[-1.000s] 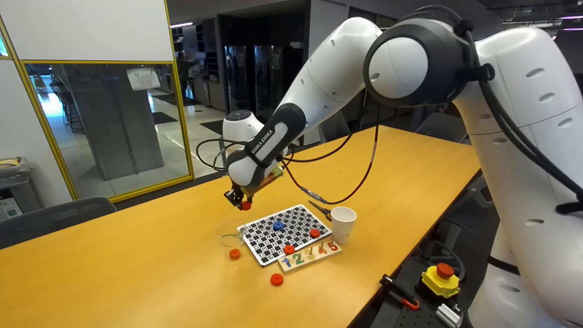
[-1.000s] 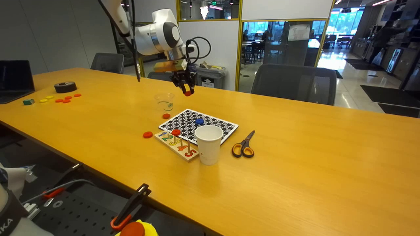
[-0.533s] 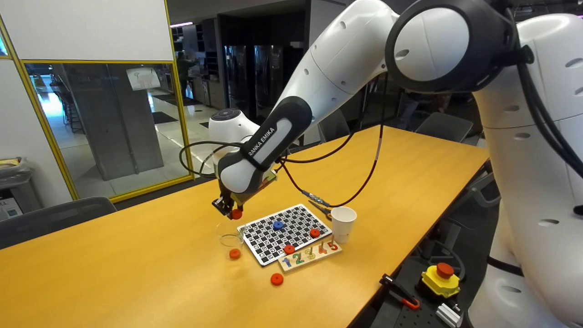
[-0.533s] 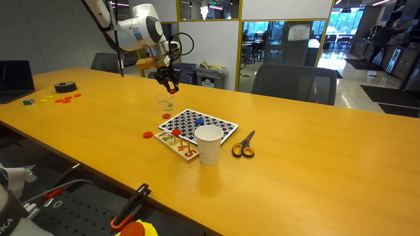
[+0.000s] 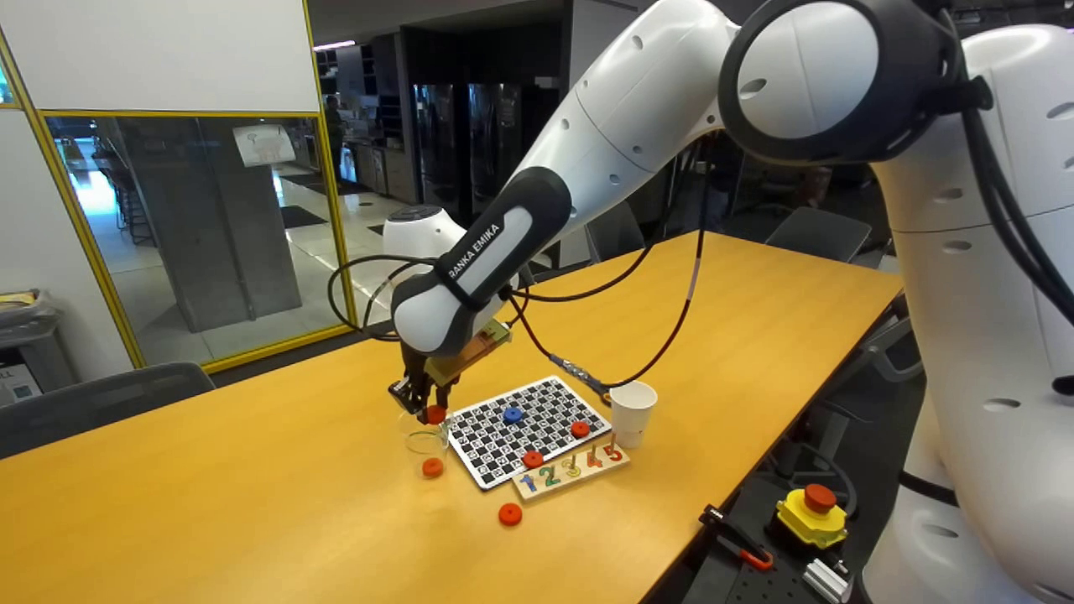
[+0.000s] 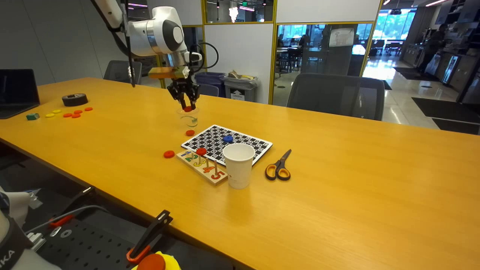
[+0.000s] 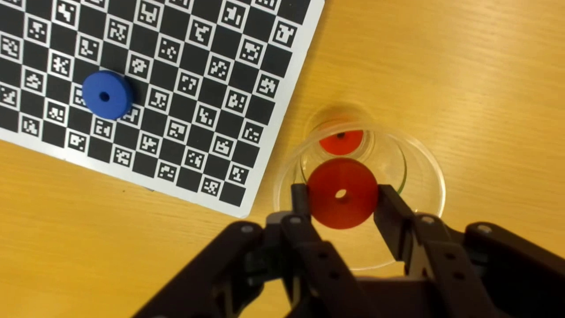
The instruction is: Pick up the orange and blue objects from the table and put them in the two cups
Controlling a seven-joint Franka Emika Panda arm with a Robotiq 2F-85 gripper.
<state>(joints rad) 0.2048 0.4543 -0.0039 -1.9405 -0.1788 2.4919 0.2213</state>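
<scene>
End effector (image 7: 341,194) was clamped on a red disc (image 7: 342,207), at mouth of clear cup (image 6: 188,119), blue disc (image 7: 113,90) lay on checkerboard (image 7: 181,104)

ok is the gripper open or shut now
The gripper is shut on a red disc: in the wrist view, both fingers touch its opposite sides; both exterior views show it off the table.

Beyond the table (image 6: 356,195), windows (image 6: 407,25) are glaring and floor (image 6: 380,69) is reflecting daylight; over it, the gripper (image 7: 340,194) is showing soft in wrist view.
</scene>
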